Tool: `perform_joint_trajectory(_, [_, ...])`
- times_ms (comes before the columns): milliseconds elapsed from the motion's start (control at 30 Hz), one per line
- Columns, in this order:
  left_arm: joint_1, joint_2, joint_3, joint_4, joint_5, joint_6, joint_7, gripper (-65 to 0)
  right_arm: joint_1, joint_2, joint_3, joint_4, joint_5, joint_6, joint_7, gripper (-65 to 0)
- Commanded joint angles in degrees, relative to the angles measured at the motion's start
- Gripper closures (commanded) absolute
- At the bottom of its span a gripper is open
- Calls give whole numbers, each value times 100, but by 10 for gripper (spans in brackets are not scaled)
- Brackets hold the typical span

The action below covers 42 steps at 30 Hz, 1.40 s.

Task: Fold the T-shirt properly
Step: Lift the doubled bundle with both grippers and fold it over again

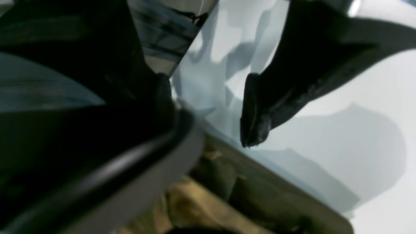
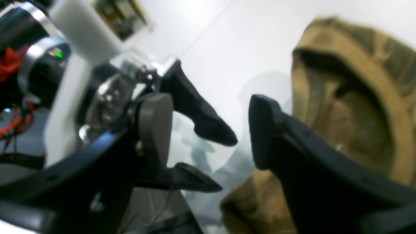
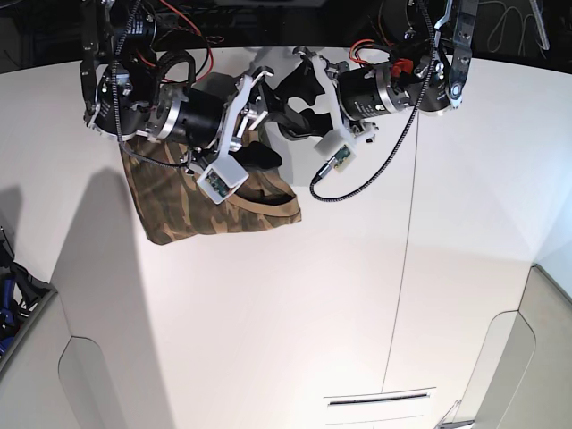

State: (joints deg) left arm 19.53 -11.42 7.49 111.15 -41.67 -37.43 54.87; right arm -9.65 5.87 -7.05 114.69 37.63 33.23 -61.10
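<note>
Jaws apparently apart above white table (image 3: pixel 268 340)

T-shirt (image 3: pixel 188 210) lies bunched on the table (image 3: pixel 295 322) toward the far left of the base view, partly under the right arm. Right gripper (image 3: pixel 261 143) sits over the shirt's far right corner, the left gripper (image 3: pixel 299 94) just beside it to the right, above bare table past the cloth's edge. In the right wrist view the shirt lies right of and below the fingers (image 2: pixel 266 130).
</note>
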Motion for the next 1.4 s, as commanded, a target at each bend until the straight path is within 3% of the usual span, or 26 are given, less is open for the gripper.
perform_joint_trajectory(0, [-13,-2,-7,164,-144,-103,-63,-307,76,-2,87,214,109,17,160,-368])
perform_joint_trajectory(67, [-15,-2,-7,269,-210,-140,-66,-209,74,-2,308,380,63,17,269,-317])
perform_joint_trajectory(133, [-15,-2,-4,439,-227,-140,-68,-115,74,-2,634,474,-94,15,433,-173])
perform_joint_trajectory(200, [-15,0,2,612,-286,-140,-70,-67,96,-2,1012,476,-326,-7,627,-5])
perform_joint_trajectory(300, [20,0,85,662,-442,-195,-157,-54,201,0,1582,466,-662,-7,789,0])
perform_joint_trajectory(433, [79,20,612,658,-184,-203,-299,-54,433,48,2122,240,-721,-9,944,0])
perform_joint_trajectory(600, [4,68,1392,533,839,-203,-1051,-54,1080,109,2271,-811,-728,-33,1198,0])
perform_joint_trajectory(733, [-190,302,1648,-37,1270,-199,-1123,-54,1790,107,2267,-2070,-817,-24,1370,0])
perform_joint_trajectory(1033, [-739,426,1561,-1266,1329,-133,-1161,-54,2813,107,2267,-4483,-901,20,1458,0])
perform_joint_trajectory(1267, [-1058,426,809,-1921,1329,-138,-1248,-54,2640,142,2269,-4693,-898,48,1368,0])
perform_joint_trajectory(1367, [-1211,415,396,-2159,1329,-138,-1244,-54,2457,238,2269,-4656,-562,63,1191,0])
